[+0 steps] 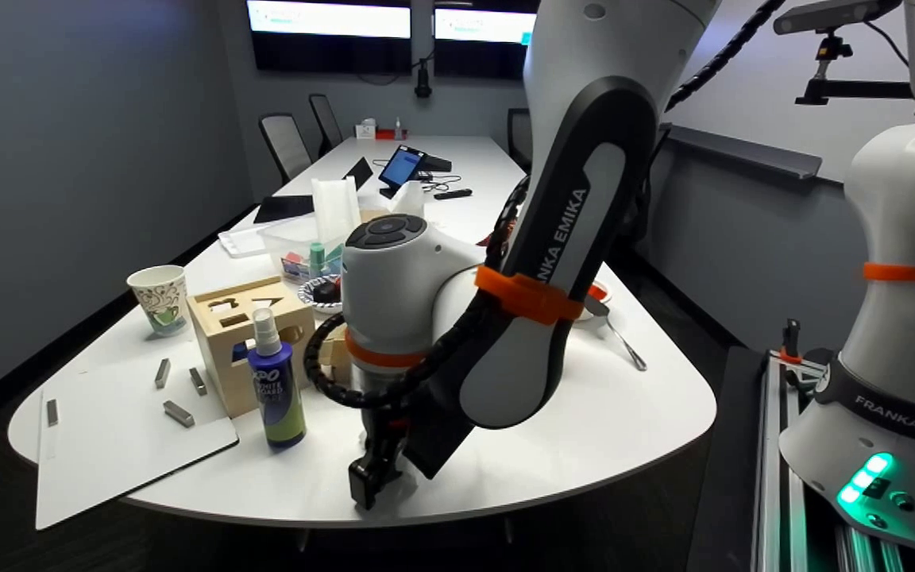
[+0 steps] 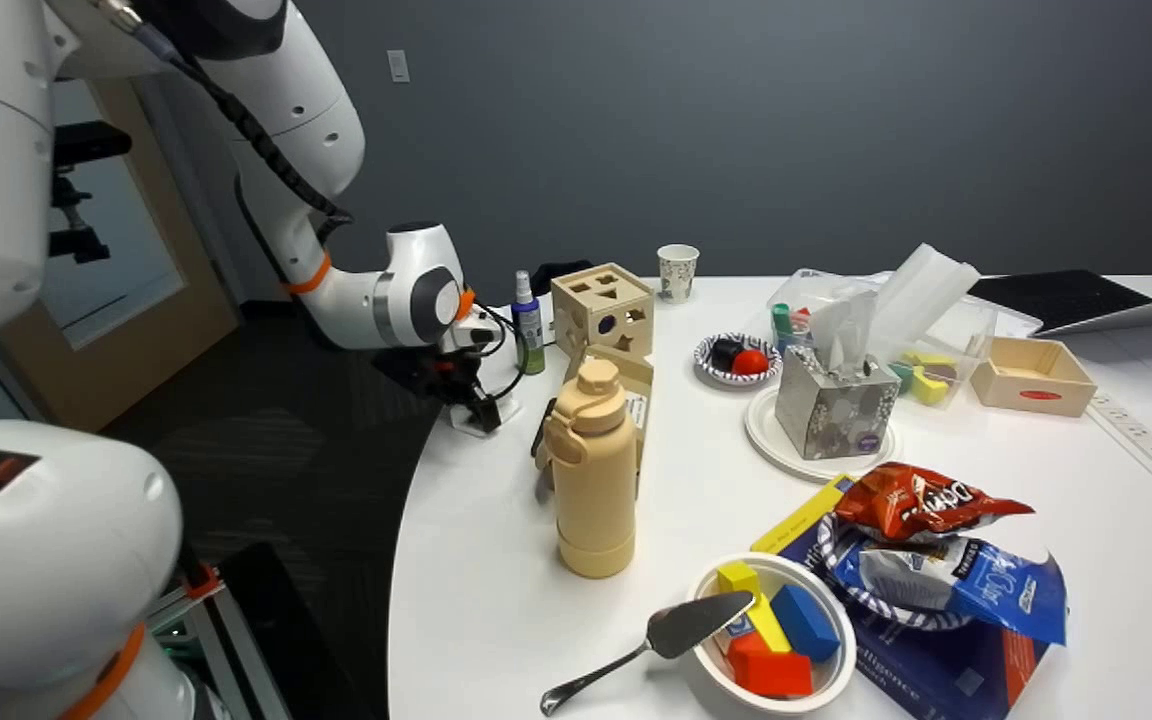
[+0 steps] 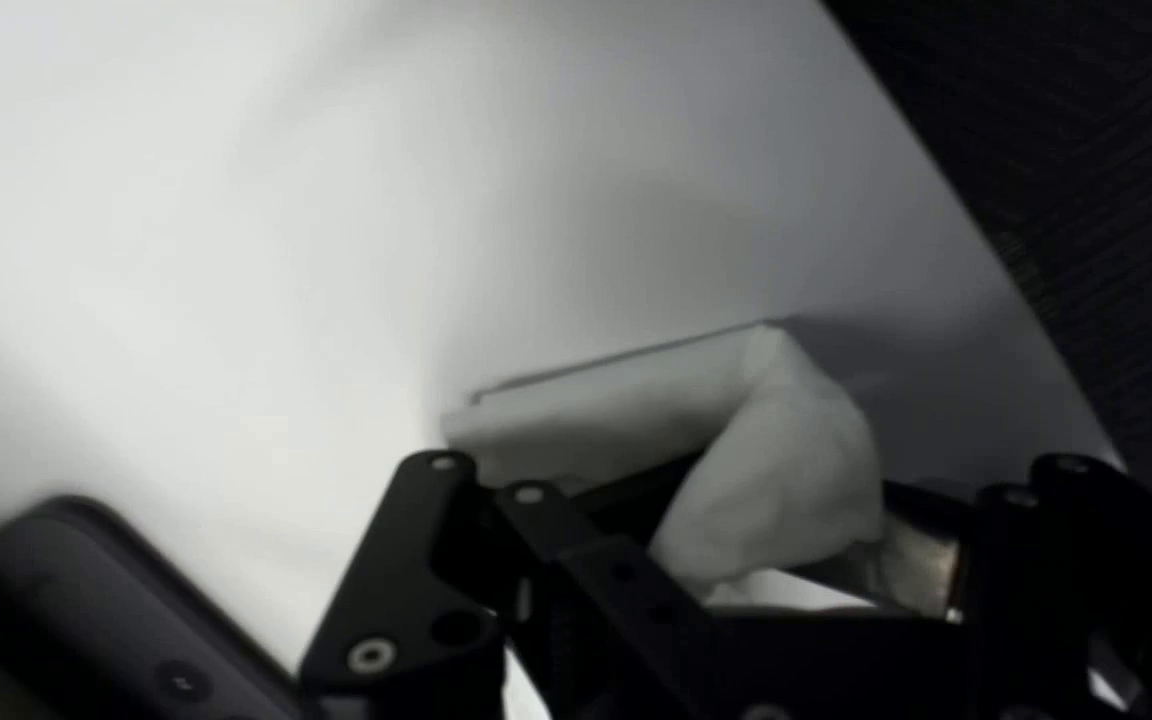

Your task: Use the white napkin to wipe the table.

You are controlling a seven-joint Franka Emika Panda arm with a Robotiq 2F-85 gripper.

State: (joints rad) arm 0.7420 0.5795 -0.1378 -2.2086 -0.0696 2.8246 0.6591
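Observation:
The white napkin [image 3: 786, 460] is folded and rumpled between my gripper's fingers in the wrist view. One flap of it spreads flat toward the table surface. My gripper [image 3: 766, 500] looks shut on the napkin, with the fingertips partly hidden by it. In an exterior view my gripper [image 2: 484, 408] points down at the table's near end, with white napkin [image 2: 464, 422] showing beneath it. In an exterior view my gripper [image 1: 378, 477] is low over the table, and the napkin is mostly hidden behind it. The white table [image 1: 569, 453] also shows in the wrist view [image 3: 186, 220].
The table's rounded edge is close to my gripper. A spray bottle [image 1: 276, 389] and a wooden shape box [image 1: 243, 334] stand beside it. A beige bottle [image 2: 594, 480] and cardboard box [image 2: 626, 370] stand nearby. A dark long object [image 3: 106, 610] lies lower left in the wrist view.

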